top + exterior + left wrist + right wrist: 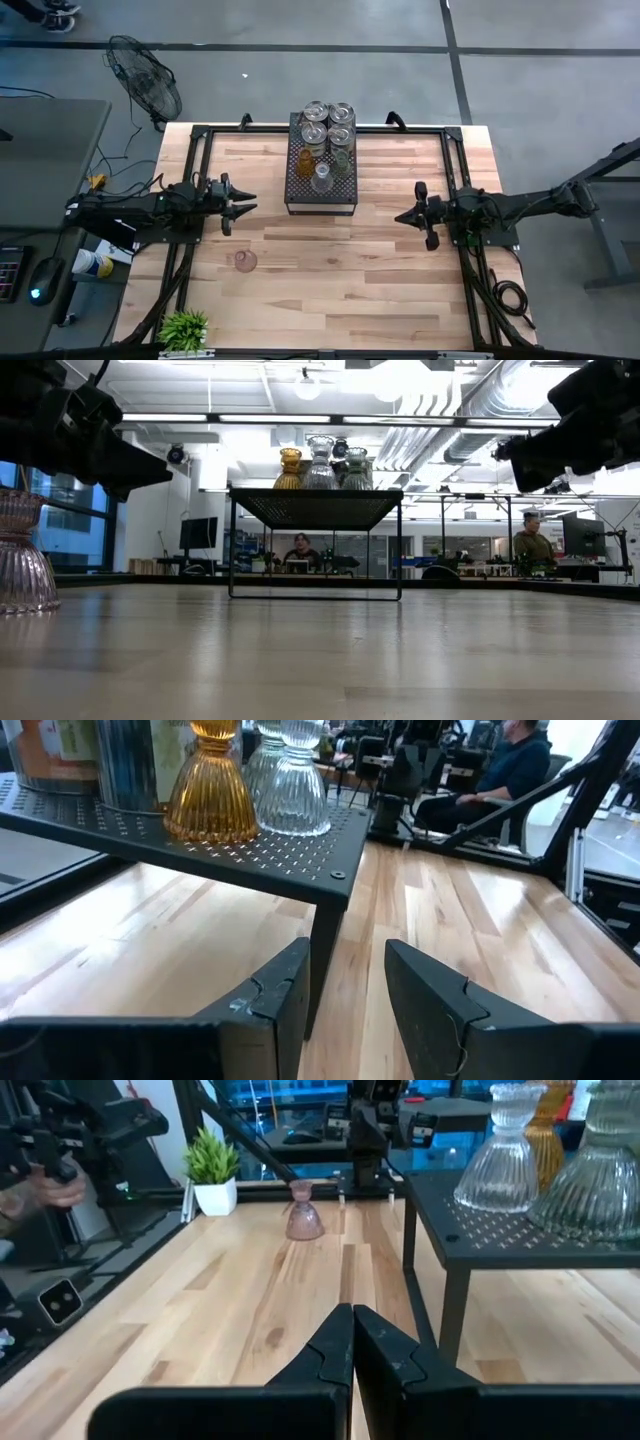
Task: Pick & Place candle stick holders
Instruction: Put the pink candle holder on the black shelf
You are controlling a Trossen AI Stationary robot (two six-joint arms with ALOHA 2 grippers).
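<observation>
Pink holder [245,261] alone on table, other holders [327,135] on black tray [296,190]. Glass: hard, slippery, breaks easy. Grab narrow neck softly. Left gripper [240,203] fingers apart, near tray; right gripper [412,214] pinched together, empty.

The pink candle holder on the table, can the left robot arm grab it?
Probably yes. The pink candle holder stands alone on bare wood, just beside the left gripper, whose fingers are open and empty. Nothing lies between them; the black tray sits off to the side.

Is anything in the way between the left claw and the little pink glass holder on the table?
No. Only bare wooden table lies between the open left gripper and the pinkish ribbed glass holder.
</observation>
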